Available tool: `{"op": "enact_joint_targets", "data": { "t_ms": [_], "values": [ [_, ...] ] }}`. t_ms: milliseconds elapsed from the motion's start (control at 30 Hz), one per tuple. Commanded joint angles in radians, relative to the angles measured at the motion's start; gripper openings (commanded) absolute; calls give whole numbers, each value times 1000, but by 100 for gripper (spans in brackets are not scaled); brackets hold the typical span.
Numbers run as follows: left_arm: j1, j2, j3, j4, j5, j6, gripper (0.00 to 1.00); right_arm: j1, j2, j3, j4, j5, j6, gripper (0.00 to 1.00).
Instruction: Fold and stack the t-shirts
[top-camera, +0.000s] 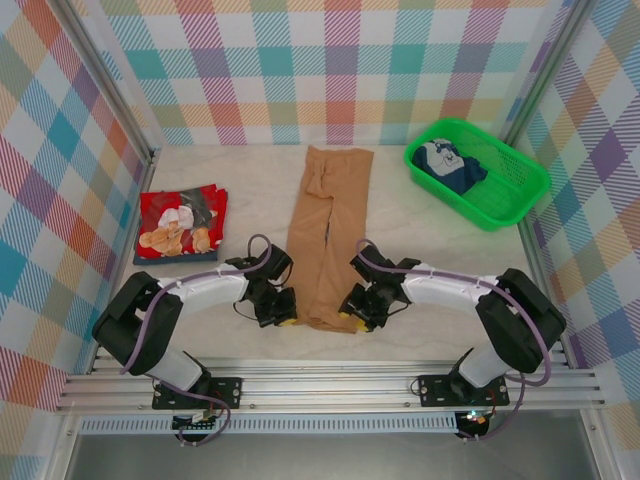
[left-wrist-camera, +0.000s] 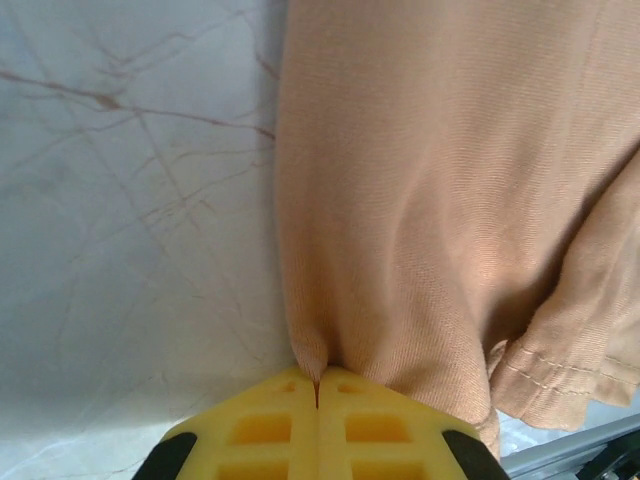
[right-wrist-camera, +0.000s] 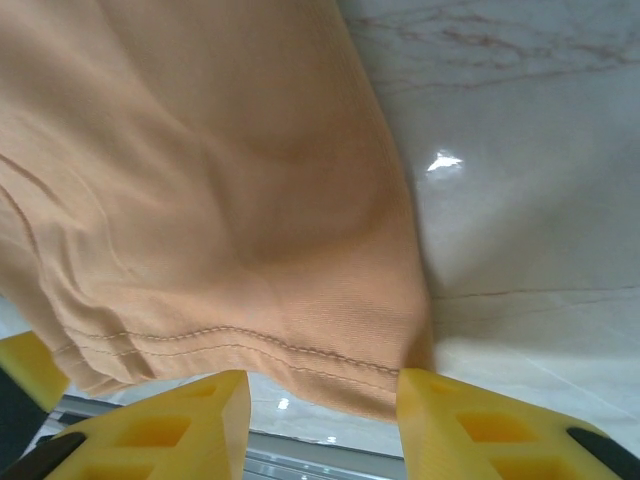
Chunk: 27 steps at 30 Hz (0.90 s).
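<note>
- Two shirts lie out on the pale marble-patterned table (top-camera: 430, 255). A red cotton t-shirt with cartoon figures (top-camera: 180, 222) sits at the far left as a flat, folded rectangle.
- That red one looks finished, so I judge roughly half of the visible work done.
- A tan-brown soft cloth t-shirt (top-camera: 330, 225) lies in the middle, folded lengthwise into a long narrow strip running from the far side toward the arms. Its print is hidden.
- At the strip's near left corner, the left arm's yellow-fingered gripper (left-wrist-camera: 318, 385) is pressed fully together, with the cloth edge pinched into the seam between the pads.
- At the near right corner, the right arm's yellow-fingered gripper (right-wrist-camera: 325, 400) stands partly apart, one finger on each side of the stitched hem. It holds nothing yet.
- What remains, as I read it, is pinching the right corner, folding the strip crosswise, and setting it on the red shirt.
- A green plastic mesh basket (top-camera: 515, 180) at the far right holds a dark blue-and-white garment (top-camera: 450, 166). Whether it counts as a further shirt to fold, I cannot tell.
</note>
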Motion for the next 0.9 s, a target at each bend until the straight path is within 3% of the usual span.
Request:
{"op": "enact_joint_targets", "data": {
  "t_ms": [0,133,400,533,700,867],
  "values": [
    [-13,3,25,-11,14,27,1,5,-21,4,-102,45,-25,43],
    [-13,-9,31,-34,8,38,0,5,-33,-22,-96,52,-27,43],
    [-13,-27,30,-64,8,52,0,34,92,53,-43,7,-31,37],
    [-11,-40,23,-70,4,53,0,42,99,29,-44,10,7,28],
    [-13,-64,23,-101,-1,67,0,37,83,47,-100,73,-18,5],
    [-16,-82,20,-151,58,99,0,38,61,60,-153,46,-56,0]
  ]
}}
